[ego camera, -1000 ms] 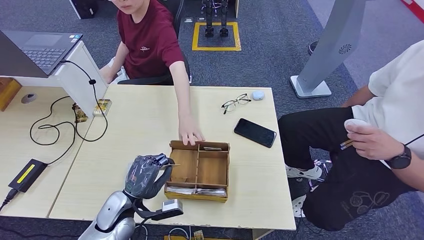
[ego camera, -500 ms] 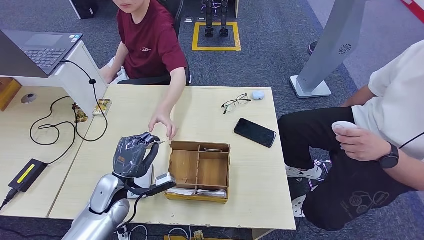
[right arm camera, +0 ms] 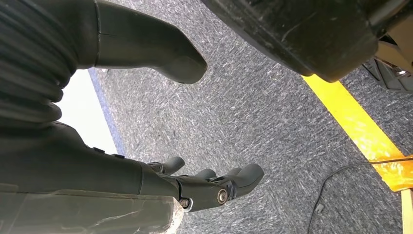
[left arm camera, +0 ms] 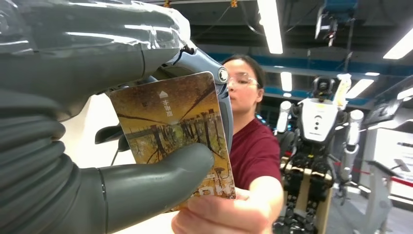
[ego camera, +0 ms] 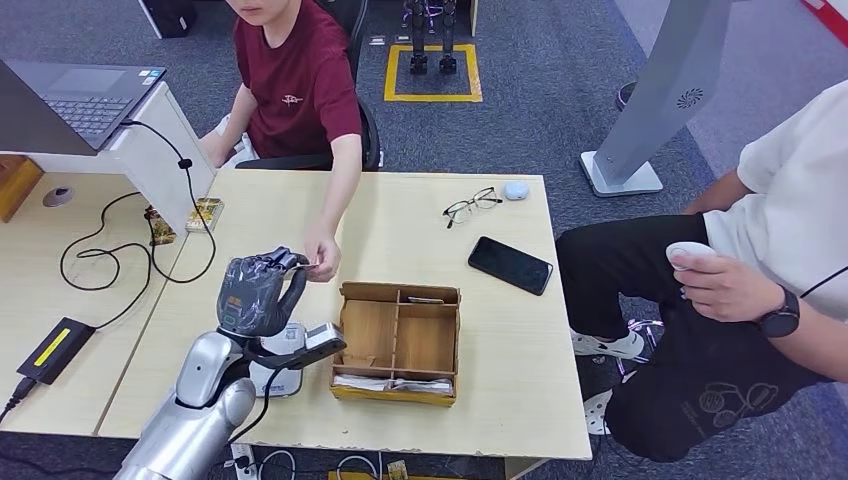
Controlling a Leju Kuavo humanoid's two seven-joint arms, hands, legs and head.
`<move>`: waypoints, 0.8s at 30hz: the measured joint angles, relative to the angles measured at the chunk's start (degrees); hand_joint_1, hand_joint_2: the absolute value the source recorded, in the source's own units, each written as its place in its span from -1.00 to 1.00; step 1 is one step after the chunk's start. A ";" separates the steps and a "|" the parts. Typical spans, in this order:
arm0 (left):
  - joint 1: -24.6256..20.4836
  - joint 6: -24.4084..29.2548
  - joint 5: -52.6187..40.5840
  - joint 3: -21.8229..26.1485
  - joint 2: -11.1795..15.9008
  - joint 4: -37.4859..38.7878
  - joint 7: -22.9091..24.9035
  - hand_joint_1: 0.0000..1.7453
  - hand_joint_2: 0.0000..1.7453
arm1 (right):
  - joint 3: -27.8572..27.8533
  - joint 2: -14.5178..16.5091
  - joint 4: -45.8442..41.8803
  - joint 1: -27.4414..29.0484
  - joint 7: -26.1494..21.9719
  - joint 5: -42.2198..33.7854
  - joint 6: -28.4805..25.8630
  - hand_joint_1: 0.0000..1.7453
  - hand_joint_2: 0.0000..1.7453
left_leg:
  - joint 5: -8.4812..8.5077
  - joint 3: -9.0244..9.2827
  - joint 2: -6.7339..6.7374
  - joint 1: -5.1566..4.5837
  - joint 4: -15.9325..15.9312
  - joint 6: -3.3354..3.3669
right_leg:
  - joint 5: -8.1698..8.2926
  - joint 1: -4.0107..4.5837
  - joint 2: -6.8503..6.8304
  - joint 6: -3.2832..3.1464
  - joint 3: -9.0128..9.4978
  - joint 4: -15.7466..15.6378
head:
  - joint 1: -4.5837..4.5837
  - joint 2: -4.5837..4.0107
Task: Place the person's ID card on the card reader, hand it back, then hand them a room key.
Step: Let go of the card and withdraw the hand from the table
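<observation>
My left hand [ego camera: 258,293] is raised over the table, left of the wooden box [ego camera: 398,341]. It pinches a key card [left arm camera: 175,131] printed with a yellow-brown picture between thumb [left arm camera: 146,180] and fingers. In the head view the card [ego camera: 306,266] shows as a thin edge. The hand [ego camera: 322,255] of the person in the red shirt touches the card's far end, and in the left wrist view that hand [left arm camera: 229,214] grasps its lower corner. A white card reader [ego camera: 272,378] lies on the table under my left wrist. My right hand [right arm camera: 122,170] hangs over the carpet with its fingers apart, holding nothing.
The box holds several cards in its near slot [ego camera: 390,382]. A black phone [ego camera: 510,265], glasses [ego camera: 471,205] and a small white object [ego camera: 516,190] lie on the table's right part. Cables [ego camera: 120,260] trail at left. A second person [ego camera: 760,280] sits at right.
My left hand has lifted from the box and moved left and away with the card. The red-shirted person's hand left the box rim and now meets the card.
</observation>
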 joint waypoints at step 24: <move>-0.03 4.22 -1.83 7.03 -1.29 2.44 -1.43 -1.00 1.00 | -0.30 0.00 -0.07 0.48 -0.08 0.01 -0.74 -1.00 1.00 | 0.01 -0.02 0.01 0.00 0.00 0.00 | 0.01 0.00 0.01 0.00 -0.01 0.02 | 0.00 0.00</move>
